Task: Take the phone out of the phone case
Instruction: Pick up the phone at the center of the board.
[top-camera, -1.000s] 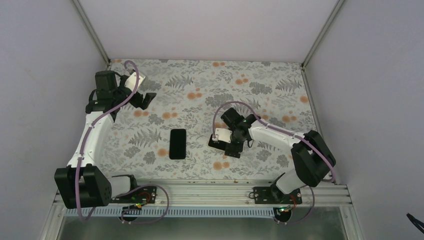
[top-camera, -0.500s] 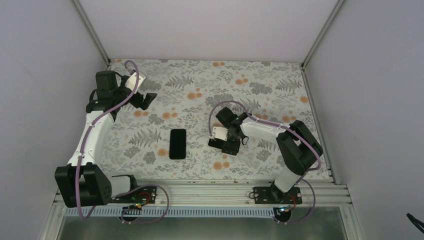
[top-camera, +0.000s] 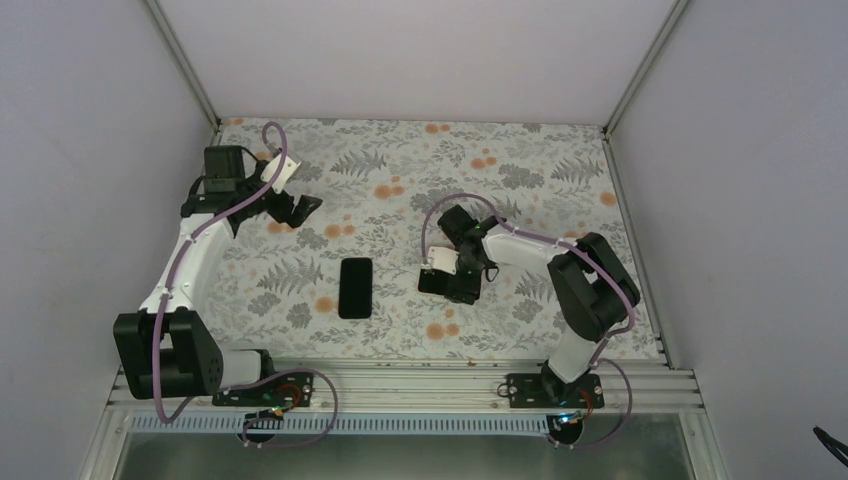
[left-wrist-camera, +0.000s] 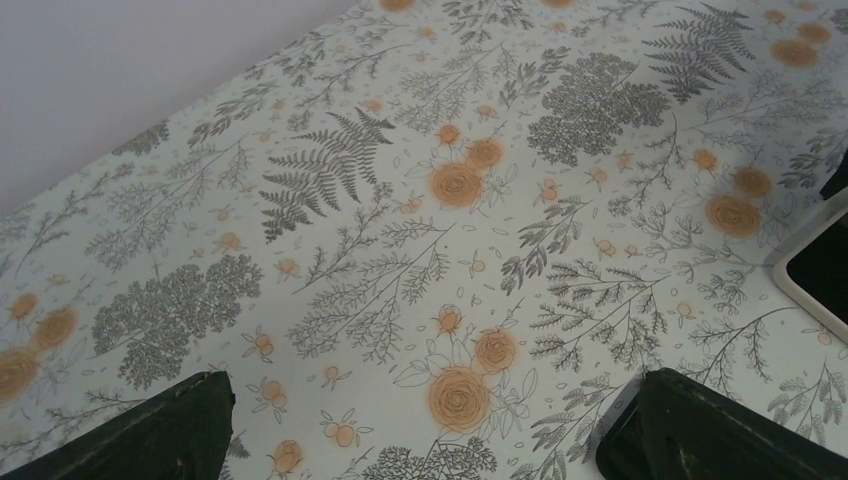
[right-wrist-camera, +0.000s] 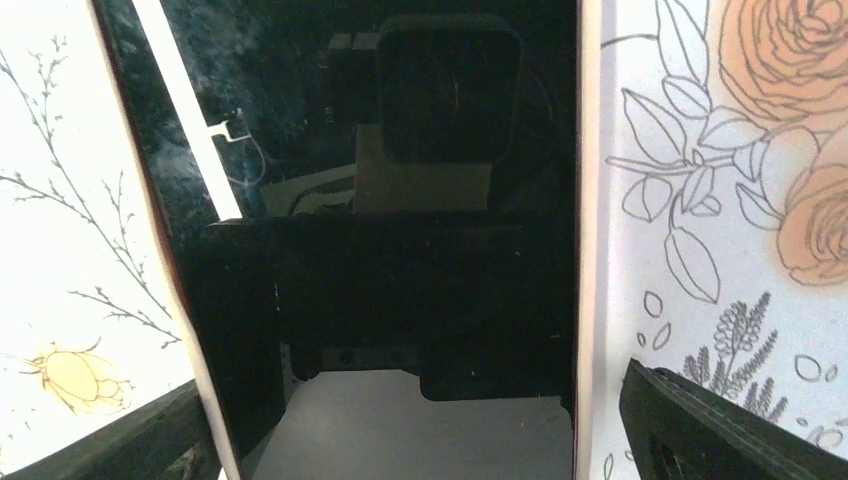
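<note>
A phone with a glossy black screen and a pale rim lies flat on the floral cloth right of centre; it also shows in the top view. My right gripper hangs just above it, open. In the right wrist view its fingers straddle the phone's near end, gripper. A flat black rounded slab lies alone left of the table's centre, towards the front; I cannot tell whether it is the case. My left gripper is open and empty above the back left, and in its wrist view cloth and a corner of the black slab show between the fingers.
The floral cloth covers the table. Grey walls close in the back and both sides. A metal rail runs along the near edge. A dark thing with a white rim shows at the left wrist view's right edge.
My right arm folded in and its gripper shifted slightly back over the phone. My left gripper moved a little right and lower. The black slab has not moved.
</note>
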